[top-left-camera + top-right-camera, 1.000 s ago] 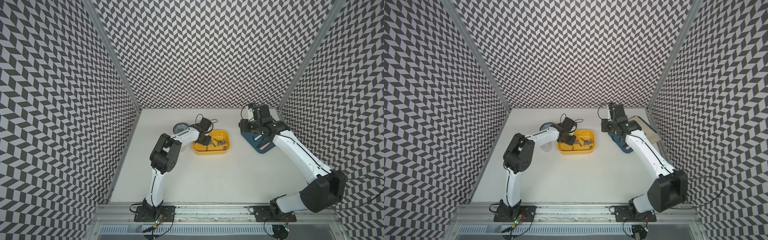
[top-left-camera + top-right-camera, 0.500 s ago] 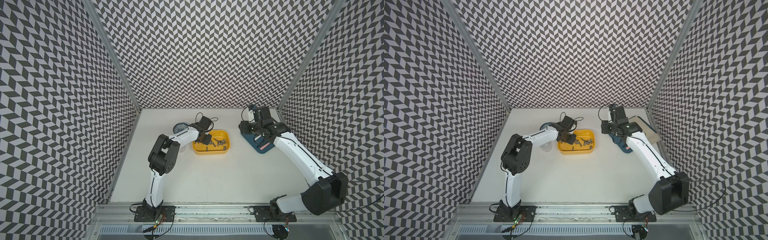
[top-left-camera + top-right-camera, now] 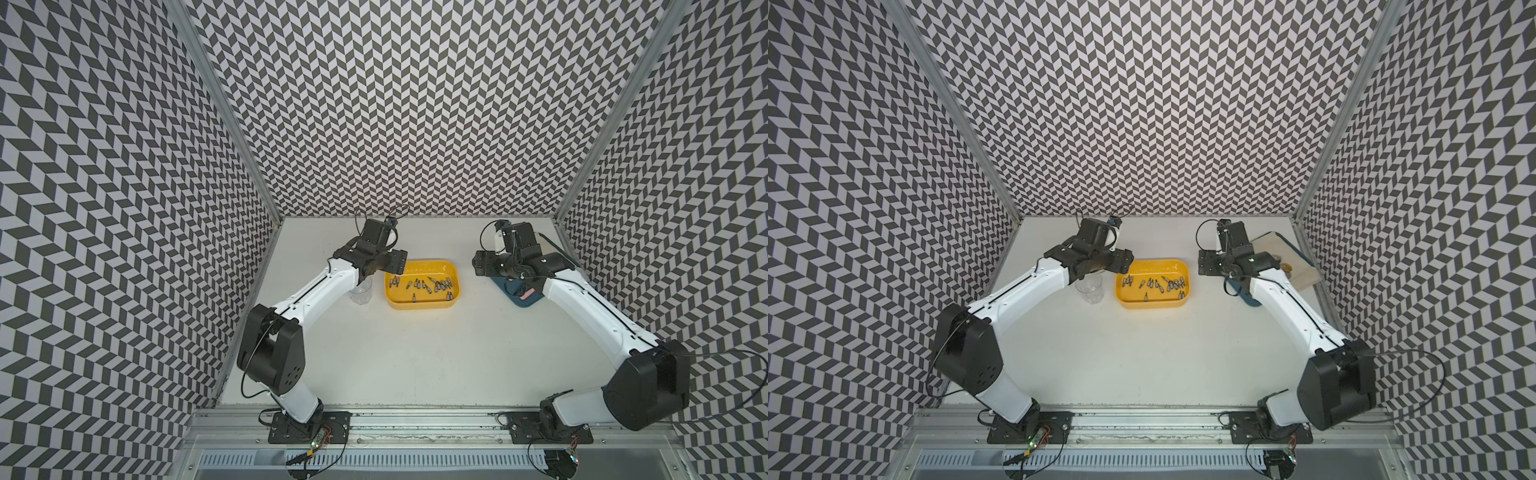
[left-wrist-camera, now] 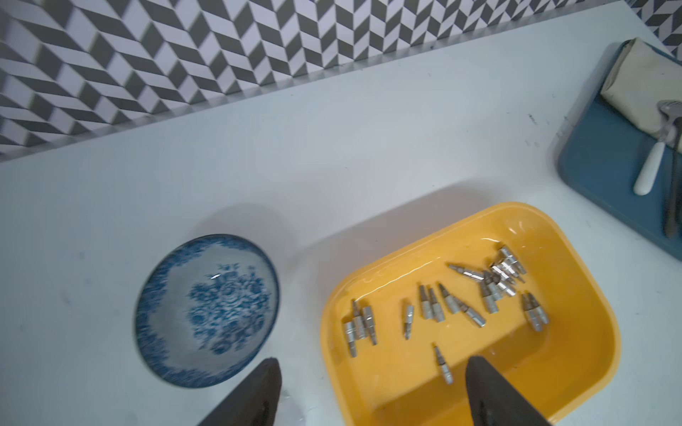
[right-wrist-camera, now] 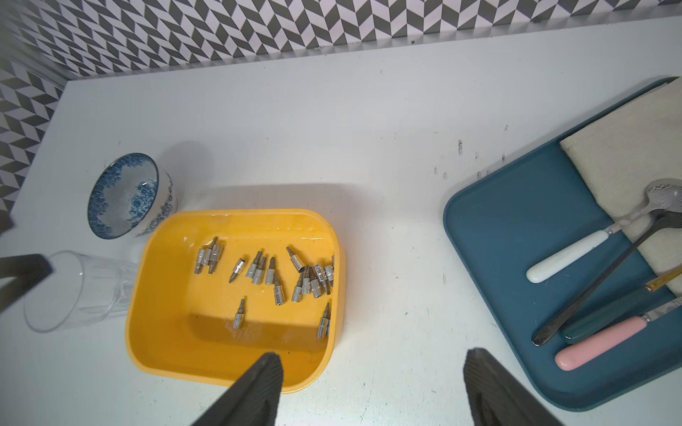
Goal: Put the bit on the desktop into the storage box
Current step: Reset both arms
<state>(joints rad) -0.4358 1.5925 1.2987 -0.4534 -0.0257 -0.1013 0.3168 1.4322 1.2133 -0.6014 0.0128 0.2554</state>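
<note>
Left gripper (image 4: 374,363) and right gripper (image 5: 373,356) both stand with jaws wide apart; blue tray (image 3: 517,300) lies half hidden under the right arm (image 3: 590,303), storage box (image 3: 422,306) sits beside the glass (image 3: 1090,289), bits (image 3: 432,286) lying scattered inside it.

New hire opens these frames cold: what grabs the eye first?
The black-and-white chevron walls on three sides dominate both top views. Against the white table, the yellow storage box at the back centre stands out, with a scatter of silver bits inside. To its right lies a blue tray of cutlery; a patterned bowl and a clear glass sit on its other side.
</note>
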